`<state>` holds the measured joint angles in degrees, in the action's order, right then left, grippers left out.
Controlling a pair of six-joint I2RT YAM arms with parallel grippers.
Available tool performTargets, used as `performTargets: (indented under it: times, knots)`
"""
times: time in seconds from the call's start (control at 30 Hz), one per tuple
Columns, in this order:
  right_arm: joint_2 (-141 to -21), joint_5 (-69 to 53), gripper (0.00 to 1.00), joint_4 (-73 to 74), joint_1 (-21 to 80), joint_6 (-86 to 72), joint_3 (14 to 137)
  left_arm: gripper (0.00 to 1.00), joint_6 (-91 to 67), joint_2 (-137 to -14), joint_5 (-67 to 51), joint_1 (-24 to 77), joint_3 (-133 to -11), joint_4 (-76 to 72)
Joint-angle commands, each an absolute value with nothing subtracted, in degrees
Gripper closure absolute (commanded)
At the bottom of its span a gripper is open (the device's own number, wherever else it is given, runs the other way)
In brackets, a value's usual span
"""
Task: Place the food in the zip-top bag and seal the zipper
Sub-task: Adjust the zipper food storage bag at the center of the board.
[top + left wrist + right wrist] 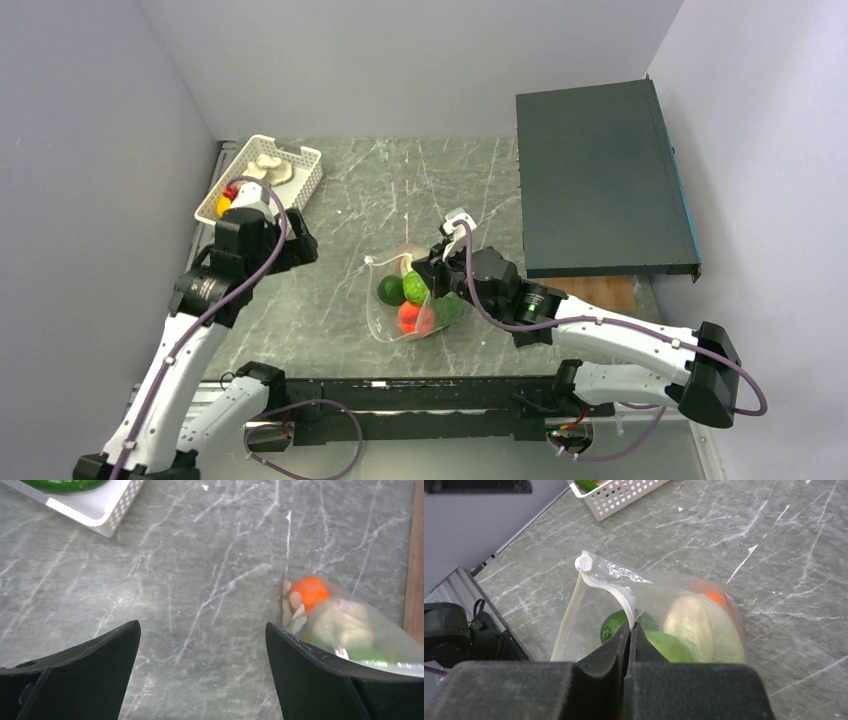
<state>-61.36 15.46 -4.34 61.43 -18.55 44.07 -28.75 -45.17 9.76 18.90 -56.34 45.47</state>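
1. R gripper (630, 626): fingers clenched flat together, pinching the zipper (610, 587) of the zip-top bag (659, 597) at one pt along the strip. From the pinch pt the strip curves up to a white end tab (584, 563). The other strip half drops away toward lower left, so the mouth stands open, unsealed.

2. Zip-top bag: lies on the grey veined table (340, 210), approx. centre, directly ahead of the R wrist. Contents seen thru the film: round green fruit (613, 625), lettuce (701, 625), red-orange fruit (711, 594). Top view also shows a dark green long vegetable (448, 308) at the bag's right side.

3. L gripper (201, 625): released, fingers spread wide above the table surface, gripping no item. Located at table's left rear, at the near end of the white slotted basket (308, 178), well apart from the bag.

4. Basket contents (top view): pale mushrooms (268, 168), a red piece (231, 190), a yellow-orange piece (223, 207).

5. Dark flat panel (600, 170): right rear of table, apart from bag.
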Motion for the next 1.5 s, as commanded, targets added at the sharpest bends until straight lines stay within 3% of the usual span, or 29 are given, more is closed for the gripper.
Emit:
performTargets:
  times: [0.0, 0.37, 0.67, 0.9, 1.03, 1.27, 1.47]
  knots:
    - [-60.85, 14.07, 1.0, -6.7, 61.39, -17.49, 44.57, 0.0, -21.65, -51.56, 1.95, 10.5, -61.98, 42.3]
    - [-60.1, 20.78, 1.0, -7.71, 61.51, -19.95, 43.56, 0.0, -30.66, -76.48, -10.94, -8.85, -70.69, 37.6]
    - [-62.51, 27.36, 1.0, -6.18, 61.57, -21.95, 45.94, 0.0, -36.82, -89.66, -10.74, -14.78, -78.33, 38.39]
    - [-60.36, 30.16, 1.0, -7.6, 66.39, -14.59, 45.61, 0.04, -35.84, -96.86, -13.42, -15.2, -84.7, 41.18]
    - [-61.24, 36.46, 1.0, -6.93, 69.18, -13.14, 46.09, 0.07, -35.16, -88.75, -19.8, -15.05, -74.7, 34.59]
    - [-64.29, 36.15, 1.0, -2.55, 69.57, -15.54, 49.49, 0.09, -31.19, -57.33, -38.07, -11.13, -44.95, 24.28]
    - [-66.52, 31.99, 1.0, -1.05, 68.66, -19.11, 51.26, 0.06, -36.7, -33.63, -42.09, 0.91, -32.6, 18.92]
